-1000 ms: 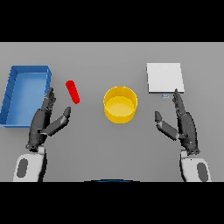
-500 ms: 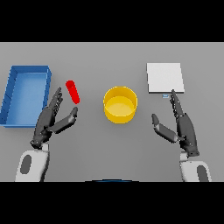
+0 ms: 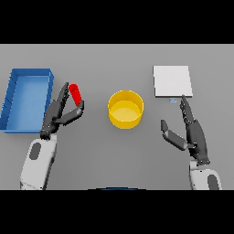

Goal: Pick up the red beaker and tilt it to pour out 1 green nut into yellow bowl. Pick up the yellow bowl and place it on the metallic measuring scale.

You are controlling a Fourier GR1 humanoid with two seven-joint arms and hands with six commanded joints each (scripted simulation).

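Observation:
The red beaker [image 3: 76, 93] stands slightly tilted on the table, left of the yellow bowl [image 3: 125, 109]. My left hand [image 3: 58, 114] is open right beside the beaker, fingers to its left and thumb below its right side, not closed on it. The metallic scale [image 3: 172, 81] lies flat at the far right. My right hand [image 3: 192, 132] rests open below the scale, fingers pointing up toward it. No green nut shows.
A blue open tray [image 3: 26, 98] sits at the left edge, just beside my left hand.
My left hand has moved up and to the right, closing in on the red beaker. The right hand has barely moved.

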